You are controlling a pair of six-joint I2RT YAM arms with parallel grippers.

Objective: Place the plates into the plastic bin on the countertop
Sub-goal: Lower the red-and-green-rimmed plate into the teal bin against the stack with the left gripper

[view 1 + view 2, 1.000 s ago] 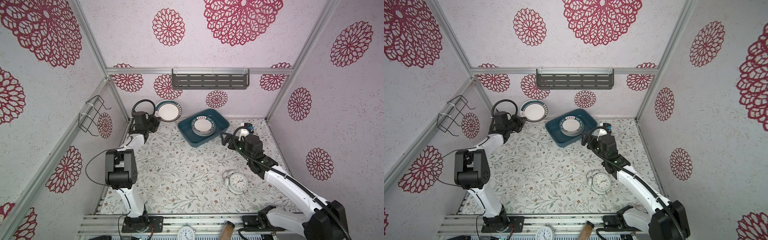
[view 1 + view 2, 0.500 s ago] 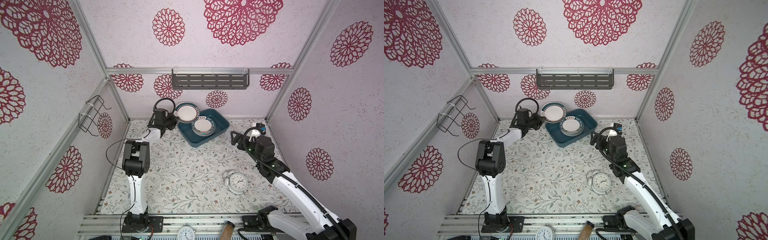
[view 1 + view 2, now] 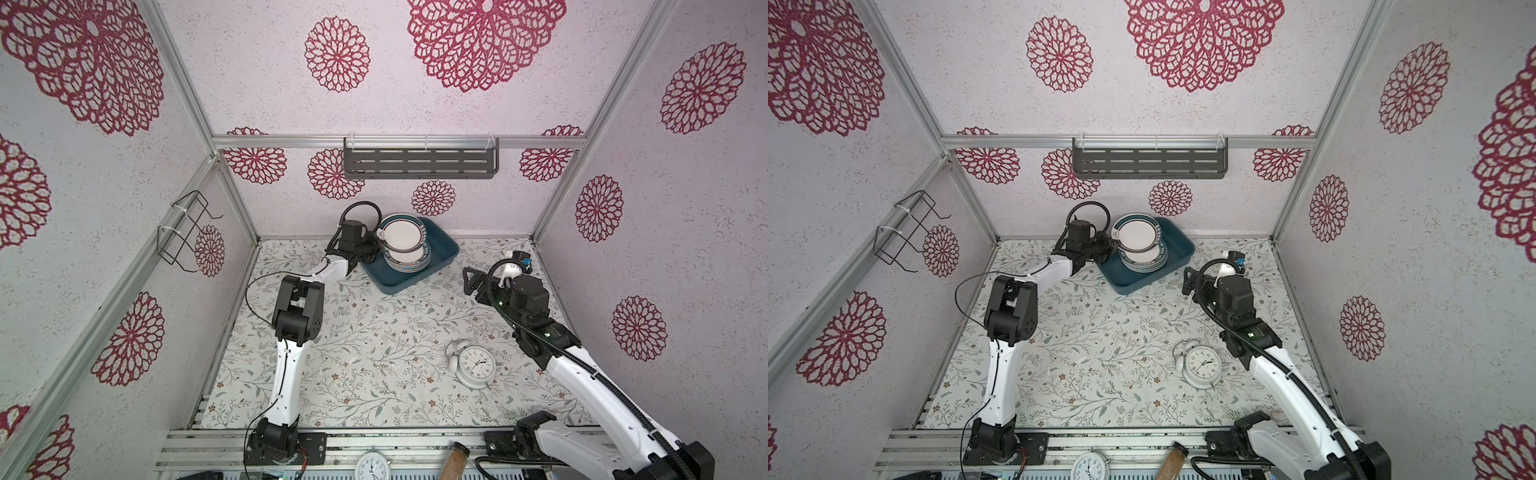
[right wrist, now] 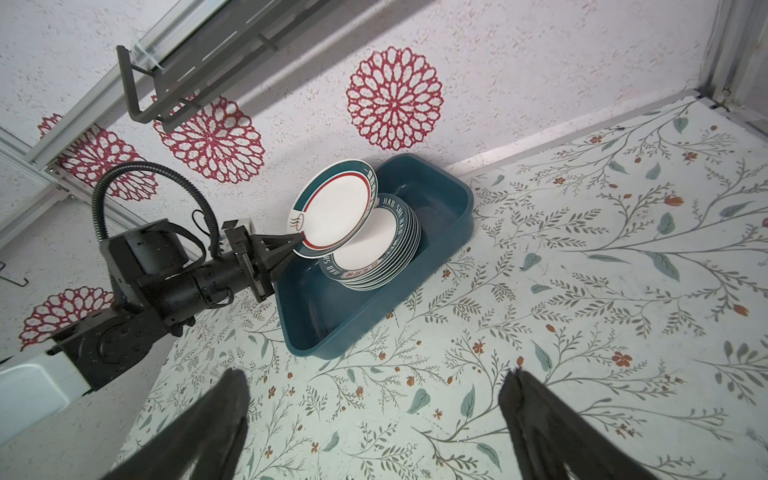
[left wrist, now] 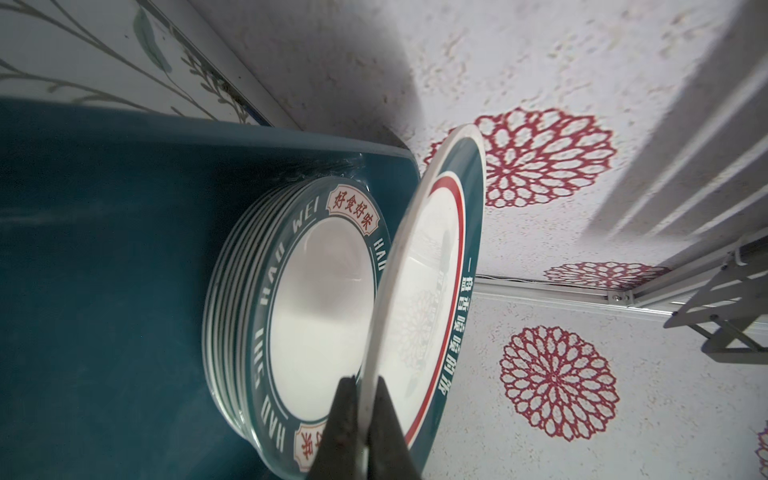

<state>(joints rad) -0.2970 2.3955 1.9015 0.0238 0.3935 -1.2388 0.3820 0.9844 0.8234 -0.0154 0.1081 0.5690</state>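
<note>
A teal-rimmed plate (image 5: 428,291) is pinched by its edge in the left gripper (image 5: 363,382), tilted over the stack (image 5: 320,291) in the plastic bin (image 5: 104,249) (right gripper (image 4: 374,376) open, empty). Released so steeply, it could be chipped or tipped off the stack.

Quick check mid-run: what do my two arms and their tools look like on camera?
Left arm and right arm: white links, black joint housings, black cables looping at the wrists. Left tool and right tool: paired black tapered fingers.

Robot-lab mock kitchen: aluminium frame (image 3: 291,141), papered walls (image 3: 257,83), printed countertop (image 3: 374,332).
</note>
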